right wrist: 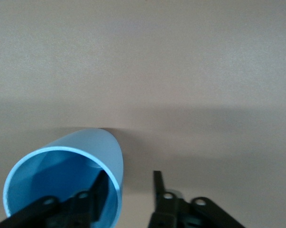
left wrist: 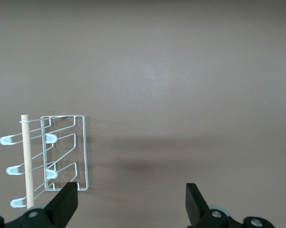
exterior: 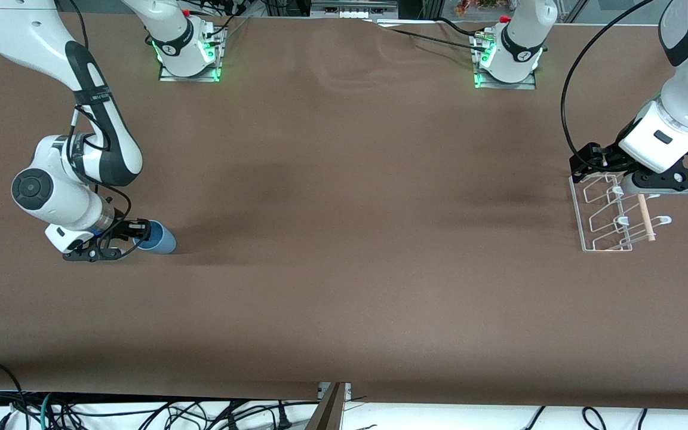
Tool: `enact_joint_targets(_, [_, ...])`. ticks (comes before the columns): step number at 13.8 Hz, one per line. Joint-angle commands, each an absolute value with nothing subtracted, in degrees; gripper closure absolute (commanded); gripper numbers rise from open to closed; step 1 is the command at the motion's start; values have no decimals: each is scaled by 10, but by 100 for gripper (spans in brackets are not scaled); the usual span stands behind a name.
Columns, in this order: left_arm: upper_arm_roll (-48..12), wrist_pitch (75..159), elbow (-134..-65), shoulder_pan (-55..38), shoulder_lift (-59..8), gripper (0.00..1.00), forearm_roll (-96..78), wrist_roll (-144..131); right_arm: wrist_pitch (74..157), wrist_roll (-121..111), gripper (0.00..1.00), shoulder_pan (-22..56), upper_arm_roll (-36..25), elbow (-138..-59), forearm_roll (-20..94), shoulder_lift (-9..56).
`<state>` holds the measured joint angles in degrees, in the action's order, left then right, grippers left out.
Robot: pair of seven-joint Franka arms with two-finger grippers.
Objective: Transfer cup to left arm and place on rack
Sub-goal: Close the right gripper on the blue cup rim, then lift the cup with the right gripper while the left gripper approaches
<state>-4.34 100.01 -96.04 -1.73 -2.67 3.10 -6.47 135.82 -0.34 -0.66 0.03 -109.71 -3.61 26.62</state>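
The light-blue cup (exterior: 162, 240) stands upright on the table near the right arm's end, its mouth facing my right gripper (exterior: 134, 234). In the right wrist view the cup (right wrist: 93, 152) fills the lower corner. My right gripper (right wrist: 130, 190) is open, with one finger inside the cup's mouth and the other outside the wall, a gap still showing. The clear wire rack (exterior: 604, 216) with its wooden dowel (exterior: 646, 218) stands at the left arm's end. My left gripper (exterior: 648, 182) hangs open and empty over the rack (left wrist: 67, 152), fingers wide apart (left wrist: 132, 199).
The brown table cloth (exterior: 344, 239) stretches between the two arms. Both arm bases (exterior: 189, 54) stand along the table's edge farthest from the front camera. Cables hang below the table edge nearest that camera.
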Motion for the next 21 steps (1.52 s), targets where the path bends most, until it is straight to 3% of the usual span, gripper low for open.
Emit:
enact_joint_targets(1, [-43, 1003, -958, -19, -25, 0, 30, -71, 1365, -12, 100, -10, 4, -1095, -33, 269])
enact_joint_targets(6, [-43, 1003, -959, -19, -25, 0, 30, -71, 1358, -11, 100, -10, 11, -1070, -9, 265])
enact_joint_targets(10, [-45, 996, -959, -19, -25, 0, 29, -64, 1285, -10, 100, -10, 69, -1014, 110, 260])
enact_joint_targets(13, [-79, 948, -959, -20, -25, 0, -9, -64, 1263, 1, 100, -8, 123, -974, 190, 268])
enact_joint_targets(19, [-98, 934, -952, -38, -64, 0, -66, 81, 1263, 219, 100, 100, 147, -849, 298, 317])
enact_joint_targets(21, [-98, 936, -912, -39, -97, 0, -108, 137, 1266, 259, 100, 126, 147, -812, 365, 337])
